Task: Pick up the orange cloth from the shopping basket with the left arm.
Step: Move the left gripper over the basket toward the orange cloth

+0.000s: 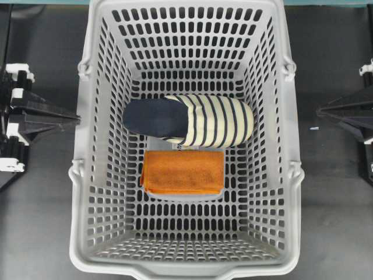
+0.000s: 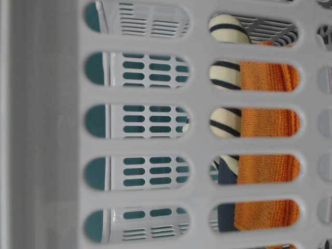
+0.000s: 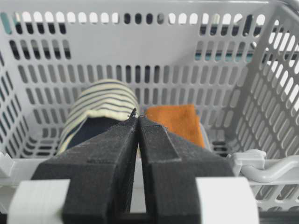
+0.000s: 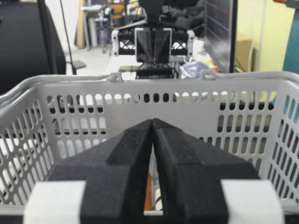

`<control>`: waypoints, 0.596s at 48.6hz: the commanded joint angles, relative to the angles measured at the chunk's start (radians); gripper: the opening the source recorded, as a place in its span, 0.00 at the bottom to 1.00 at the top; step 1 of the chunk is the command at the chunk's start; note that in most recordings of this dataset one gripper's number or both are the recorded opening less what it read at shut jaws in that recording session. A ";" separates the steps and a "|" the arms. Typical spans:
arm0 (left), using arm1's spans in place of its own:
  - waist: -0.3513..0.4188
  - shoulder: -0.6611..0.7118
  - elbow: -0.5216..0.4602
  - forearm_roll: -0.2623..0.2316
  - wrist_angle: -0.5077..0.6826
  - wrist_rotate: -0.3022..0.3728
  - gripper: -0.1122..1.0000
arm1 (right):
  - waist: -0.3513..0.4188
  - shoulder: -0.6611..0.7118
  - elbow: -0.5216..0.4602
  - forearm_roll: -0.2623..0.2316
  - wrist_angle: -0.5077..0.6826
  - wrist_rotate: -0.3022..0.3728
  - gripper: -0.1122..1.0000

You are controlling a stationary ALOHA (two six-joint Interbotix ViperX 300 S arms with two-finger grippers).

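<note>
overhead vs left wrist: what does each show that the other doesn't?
Overhead only: the whole shopping basket from above, the right hand outside its wall, and the orange cloth in full outline.
Left wrist only: the left hand close up, shut, pointing over the near rim.
Both: the striped slipper lying beside the cloth on the basket floor, the two close together, and neither hand inside the basket.

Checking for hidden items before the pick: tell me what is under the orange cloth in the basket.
The orange cloth lies flat on the shopping basket floor. A pale solid panel of the floor shows around its edges. Whatever sits directly beneath the cloth is covered. The striped slipper lies beside it, not under.
</note>
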 commanded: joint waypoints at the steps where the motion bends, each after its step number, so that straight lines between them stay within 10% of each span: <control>1: -0.011 0.018 -0.074 0.040 0.055 -0.044 0.15 | -0.006 0.014 -0.018 0.002 -0.008 0.005 0.10; 29: -0.044 0.422 -0.669 0.041 0.808 -0.106 0.10 | -0.006 0.008 -0.017 0.005 0.037 0.005 0.10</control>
